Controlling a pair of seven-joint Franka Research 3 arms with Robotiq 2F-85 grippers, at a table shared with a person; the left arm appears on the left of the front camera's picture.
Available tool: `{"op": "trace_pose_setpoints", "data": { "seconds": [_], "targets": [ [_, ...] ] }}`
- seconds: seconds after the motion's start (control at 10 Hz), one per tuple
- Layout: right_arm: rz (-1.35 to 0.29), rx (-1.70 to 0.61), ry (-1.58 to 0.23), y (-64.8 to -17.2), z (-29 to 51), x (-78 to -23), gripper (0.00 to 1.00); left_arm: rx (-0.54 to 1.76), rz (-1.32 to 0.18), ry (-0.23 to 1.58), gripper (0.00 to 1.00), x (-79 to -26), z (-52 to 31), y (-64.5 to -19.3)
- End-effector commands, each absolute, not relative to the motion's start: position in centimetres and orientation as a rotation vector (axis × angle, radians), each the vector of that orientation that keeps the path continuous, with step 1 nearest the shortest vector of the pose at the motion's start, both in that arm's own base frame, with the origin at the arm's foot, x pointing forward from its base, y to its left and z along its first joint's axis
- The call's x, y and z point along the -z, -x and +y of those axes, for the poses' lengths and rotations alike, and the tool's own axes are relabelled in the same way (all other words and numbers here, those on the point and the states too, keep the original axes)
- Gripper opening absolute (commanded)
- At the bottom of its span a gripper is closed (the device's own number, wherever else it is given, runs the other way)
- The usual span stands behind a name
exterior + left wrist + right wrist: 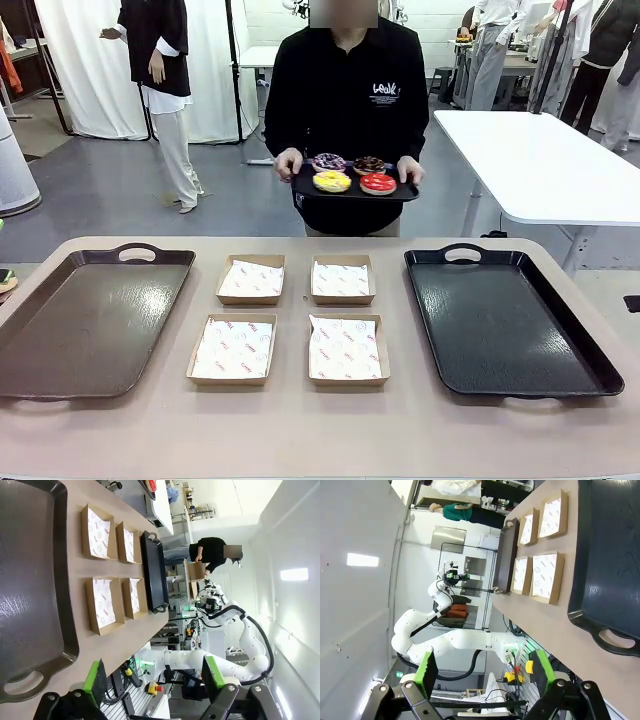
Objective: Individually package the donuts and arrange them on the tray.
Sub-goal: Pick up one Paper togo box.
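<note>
Across the table a person holds a small black tray (304, 186) carrying several donuts: yellow (332, 181), red (378, 183), chocolate brown (369, 164) and purple with sprinkles (329, 161). On the table lie a large brown tray (90, 320) on the left and a large black tray (510, 320) on the right, both bare. My left gripper (155, 680) stands open above the table's near edge beside the brown tray (30, 580), nothing between its green pads (95, 676). My right gripper (485, 672) is open too, beside the black tray (610, 555).
Several shallow paper-lined cardboard boxes (233, 349) sit in a square between the two large trays. A white table (540, 160) stands at the back right. Other people stand farther off. The right arm (210, 660) shows in the left wrist view.
</note>
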State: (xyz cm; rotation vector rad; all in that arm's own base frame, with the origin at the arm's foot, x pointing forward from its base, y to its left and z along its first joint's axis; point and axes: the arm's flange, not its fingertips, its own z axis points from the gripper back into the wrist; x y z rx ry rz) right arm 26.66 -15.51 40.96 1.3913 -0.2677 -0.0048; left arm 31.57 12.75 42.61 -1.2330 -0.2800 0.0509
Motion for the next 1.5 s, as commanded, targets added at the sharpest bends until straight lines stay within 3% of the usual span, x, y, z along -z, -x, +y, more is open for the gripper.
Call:
{"op": "trace_pose_setpoints", "data": {
  "seconds": [0.0,1.4],
  "targets": [
    [-0.284,0.003,-1.412,-26.71,-15.57,-41.01,1.00,-0.061,-0.293,1.235,1.00,-42.68,12.70,-31.69],
    [-0.284,0.003,-1.412,-26.71,-15.57,-41.01,1.00,-0.061,-0.293,1.235,1.00,-42.68,12.70,-31.69]
  ]
}}
